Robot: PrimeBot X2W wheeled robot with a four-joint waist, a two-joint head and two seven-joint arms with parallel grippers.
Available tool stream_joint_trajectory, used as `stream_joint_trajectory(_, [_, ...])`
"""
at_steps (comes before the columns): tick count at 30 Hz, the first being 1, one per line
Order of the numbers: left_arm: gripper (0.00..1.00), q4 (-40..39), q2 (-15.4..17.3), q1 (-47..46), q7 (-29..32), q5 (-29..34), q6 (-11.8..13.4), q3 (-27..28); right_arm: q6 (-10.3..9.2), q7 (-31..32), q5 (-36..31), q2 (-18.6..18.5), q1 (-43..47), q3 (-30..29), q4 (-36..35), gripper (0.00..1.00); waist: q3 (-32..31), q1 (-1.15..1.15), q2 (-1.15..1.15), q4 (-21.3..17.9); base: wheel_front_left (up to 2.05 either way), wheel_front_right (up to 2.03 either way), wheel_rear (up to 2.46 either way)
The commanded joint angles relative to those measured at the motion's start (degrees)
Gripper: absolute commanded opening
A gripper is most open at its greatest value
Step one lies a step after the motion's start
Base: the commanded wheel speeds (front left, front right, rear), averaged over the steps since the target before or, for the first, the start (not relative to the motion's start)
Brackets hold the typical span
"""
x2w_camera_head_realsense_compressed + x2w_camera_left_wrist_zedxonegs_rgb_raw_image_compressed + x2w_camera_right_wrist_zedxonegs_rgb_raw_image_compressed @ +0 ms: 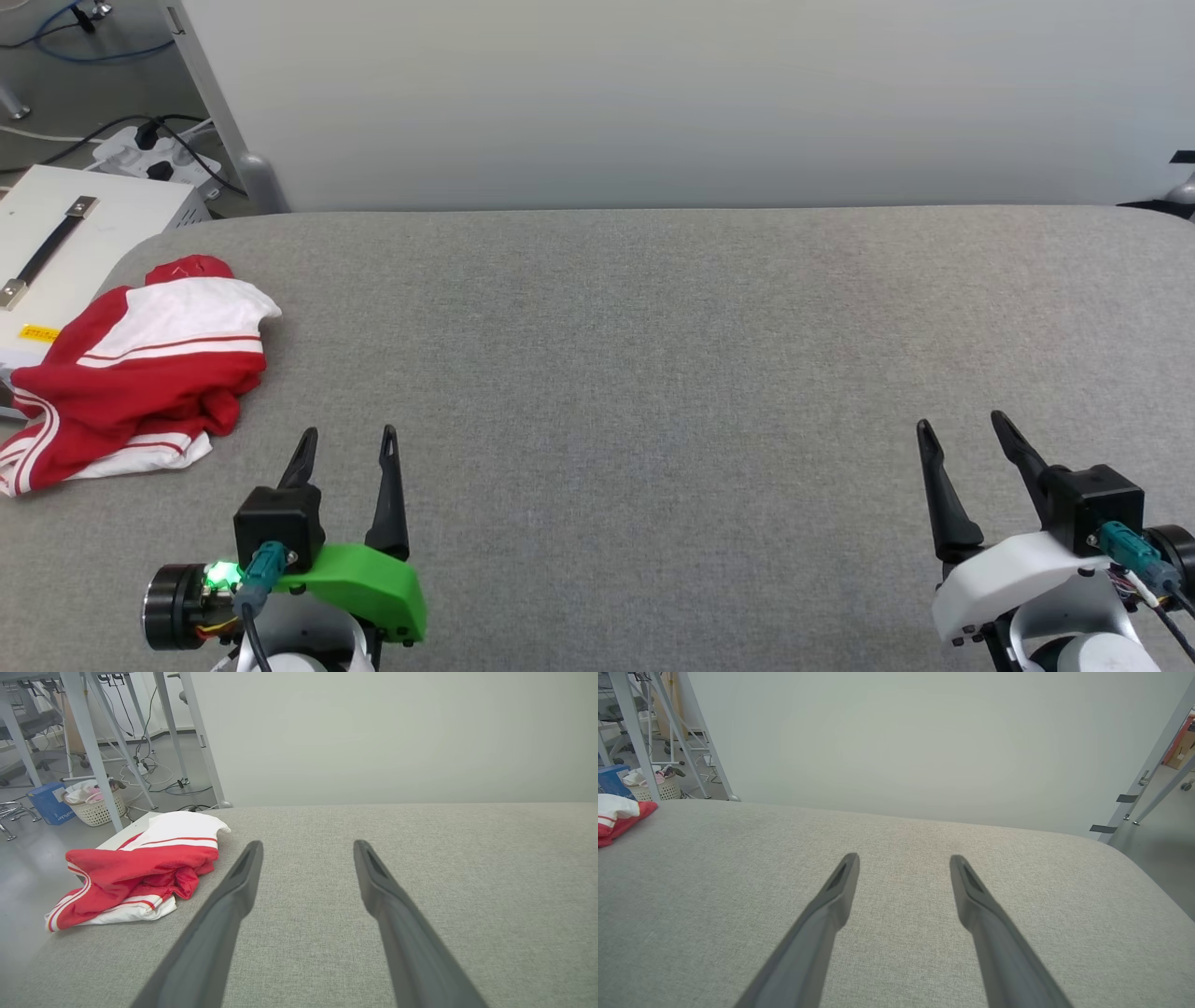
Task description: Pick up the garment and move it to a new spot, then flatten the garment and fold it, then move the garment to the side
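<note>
Both grippers hang over the near edge of the grey table [607, 373]; the left gripper [350, 431] has its jaws spread wide and empty, and the right gripper [962, 420] is likewise parted and holding nothing; each pair of fingers points toward the table's far edge. The garment [140, 373] lies crumpled at the table's left edge, red body bunched under a white sleeve, its outer hem seeming to spill over that edge; its longer run goes roughly along the left edge, from near side to far side. It sits to the left of and a little beyond the left gripper's fingertips, near but apart; the right gripper is well apart from it, toward the table's right end; the pick-up therefore looks to fall to the left arm, swinging leftward and slightly forward.
</note>
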Motion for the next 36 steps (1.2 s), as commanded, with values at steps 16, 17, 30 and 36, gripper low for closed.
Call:
stream_joint_trajectory(16, [1.0, -0.51, -0.09, -0.18, -2.64, -1.36, 0.53, -0.65, -0.02, -2.63, 2.34, -0.04, 1.15, -0.88, -1.57, 1.0, 0.05, 0.0, 0.0, 0.06, 0.0, 0.0, 0.0])
stream_joint_trajectory(17, [1.0, -0.51, -0.09, -0.15, -2.77, -1.37, 0.53, -0.68, -0.02, -2.76, 2.43, -0.04, 1.2, -0.94, -1.63, 1.0, 0.06, 0.0, 0.0, 0.06, 0.0, 0.0, 0.0])
stream_joint_trajectory(30, [1.0, -0.33, -0.12, 0.13, -4.33, -1.83, 0.44, -1.44, -0.02, -4.3, 4.28, -0.05, 1.79, -1.67, -2.36, 1.0, 0.16, 0.0, 0.0, 0.07, 0.0, 0.0, 0.0])
stream_joint_trajectory(36, [1.0, -0.24, -0.14, 0.13, -5.27, -2.03, 0.4, -1.99, -0.03, -5.23, 4.87, -0.05, 2.17, -1.64, -2.41, 1.0, 0.3, 0.0, 0.0, 0.14, 0.0, 0.0, 0.0])
